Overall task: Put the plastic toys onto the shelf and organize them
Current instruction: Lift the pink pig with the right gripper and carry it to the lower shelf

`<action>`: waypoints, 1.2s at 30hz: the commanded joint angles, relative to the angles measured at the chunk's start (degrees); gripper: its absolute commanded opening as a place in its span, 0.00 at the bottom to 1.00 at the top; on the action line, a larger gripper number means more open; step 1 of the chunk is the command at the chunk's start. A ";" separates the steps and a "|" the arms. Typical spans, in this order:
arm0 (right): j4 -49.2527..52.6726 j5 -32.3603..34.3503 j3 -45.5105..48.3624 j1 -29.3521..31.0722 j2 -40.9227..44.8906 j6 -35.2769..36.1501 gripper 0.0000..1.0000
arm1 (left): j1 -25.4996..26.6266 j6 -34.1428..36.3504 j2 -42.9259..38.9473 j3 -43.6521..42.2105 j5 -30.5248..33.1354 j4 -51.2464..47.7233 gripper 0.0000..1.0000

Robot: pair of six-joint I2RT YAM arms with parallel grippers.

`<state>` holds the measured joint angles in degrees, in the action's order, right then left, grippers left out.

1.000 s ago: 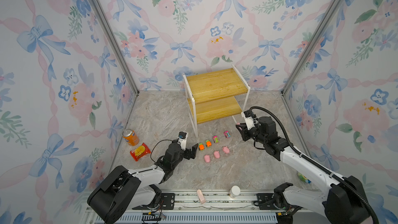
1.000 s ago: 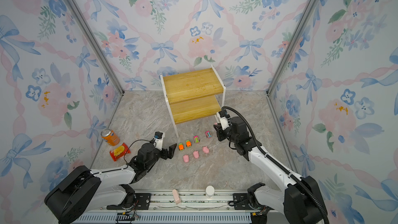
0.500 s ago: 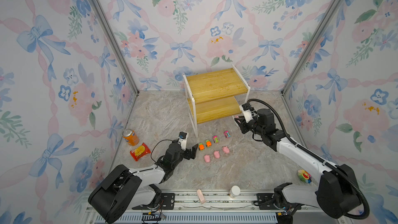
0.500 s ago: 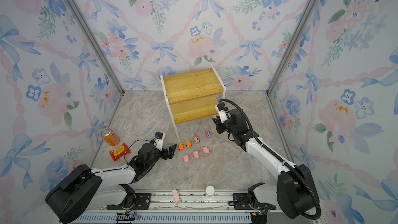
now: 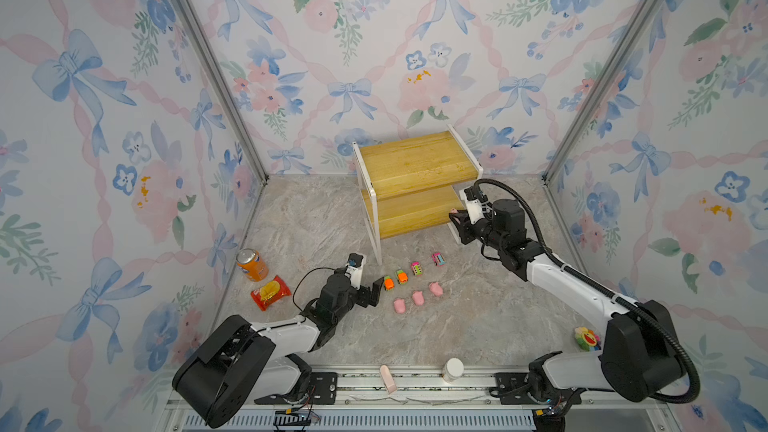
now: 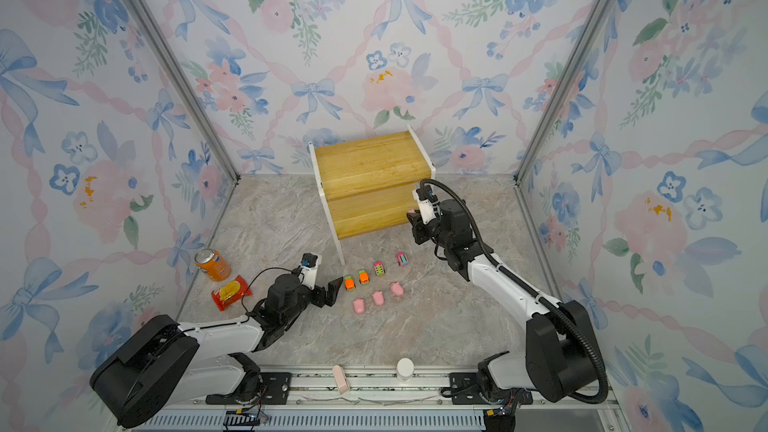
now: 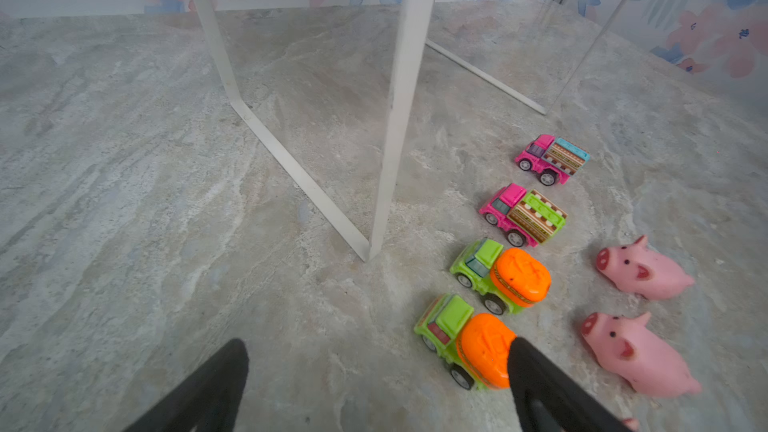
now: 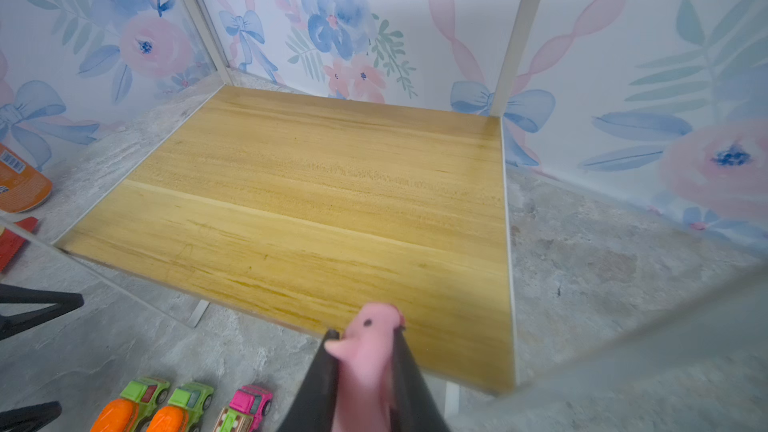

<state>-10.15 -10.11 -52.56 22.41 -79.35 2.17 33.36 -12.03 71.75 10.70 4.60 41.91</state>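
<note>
Closed on a tiny pale-pink plastic pig [image 8: 370, 326] at lower centre of the right wrist view, the right gripper [image 8: 365, 336] hovers at the near edge of the yellowish wooden shelf [image 8: 316, 209], its lower board directly ahead; the left gripper [image 7: 376, 344] gapes open.

I look into a work area closed in by three walls, all papered alike: a pale ground with blue bows, a lattice of pink ribbon, pink and blue flowers and green leaves. The back wall [image 5: 374, 56] meets the left wall [image 5: 83, 160] at a slim silver metal post [image 5: 211, 64], and the right wall [image 5: 685, 160] at a second post [image 5: 588, 89]; both lean outward in both top views. The floor [image 5: 478, 326] is a grey-beige marbled surface. The light is soft and even, and the shadows are faint.
</note>
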 commanded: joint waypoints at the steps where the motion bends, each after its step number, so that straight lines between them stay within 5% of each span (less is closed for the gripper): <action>1: -1.29 3.88 -2.08 1.24 -1.10 0.42 0.22 | 0.00 1.39 0.50 1.43 -1.03 0.37 0.98; 16: -2.67 10.94 -5.27 4.09 -5.18 1.17 0.23 | -0.57 1.73 0.69 1.28 -1.83 0.36 0.98; 36: -7.17 12.13 -4.03 4.70 -9.17 0.11 0.23 | -0.67 1.53 0.56 1.14 -2.12 0.37 0.98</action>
<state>-14.41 0.97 -55.77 26.50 -87.20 2.61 32.97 -11.16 72.12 11.07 3.33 41.93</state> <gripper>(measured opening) 0.229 0.979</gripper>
